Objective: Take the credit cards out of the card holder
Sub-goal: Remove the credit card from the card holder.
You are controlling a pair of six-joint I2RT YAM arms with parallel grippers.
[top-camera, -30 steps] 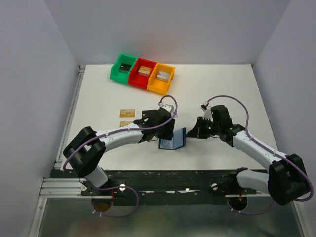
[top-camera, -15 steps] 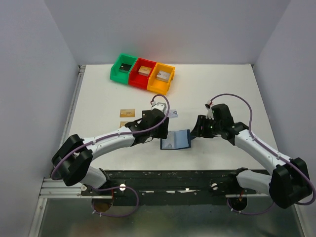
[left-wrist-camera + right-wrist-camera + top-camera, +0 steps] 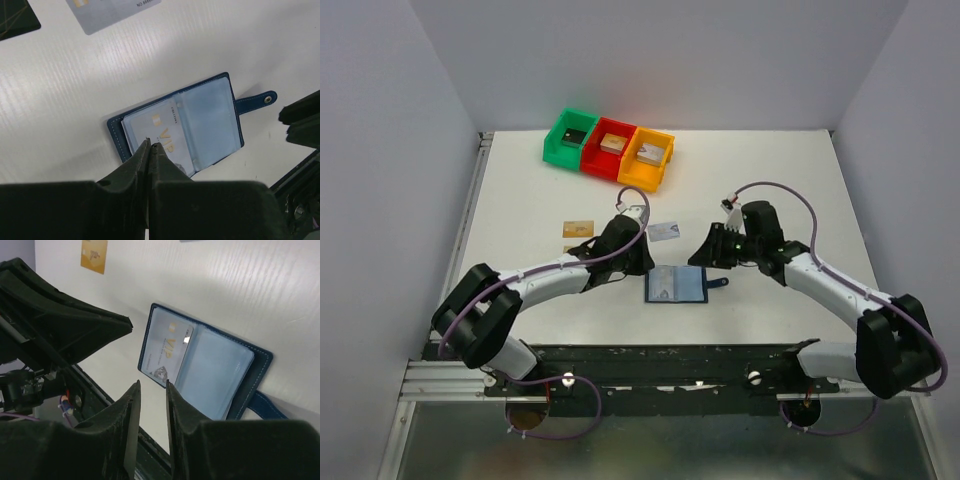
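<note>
While the card holder (image 3: 676, 285) lies spread flat on the white table (image 3: 780, 180), both grippers hang close to it, one on each side. Its little snap tab (image 3: 256, 101) sticks out on the right. A pale card with gold letters (image 3: 161, 132) sits in the left pocket of the card holder.

The left gripper (image 3: 150, 146) has its fingers pressed together. From its own camera, the tips sit over the near edge of that card. I cannot tell if they touch it. The right gripper (image 3: 152, 387) has its fingers a little way apart, and nothing is between them.

Four more cards lie out on the table. A pale grey card (image 3: 663, 231) is just past the card holder. Two tan-gold cards are further left, and a black card (image 3: 15, 17) lies near them.

At the far side stand a green bin (image 3: 563, 140), a red bin (image 3: 602, 158) and an orange bin (image 3: 638, 172), touching in a row. Each one has a small block in it.
</note>
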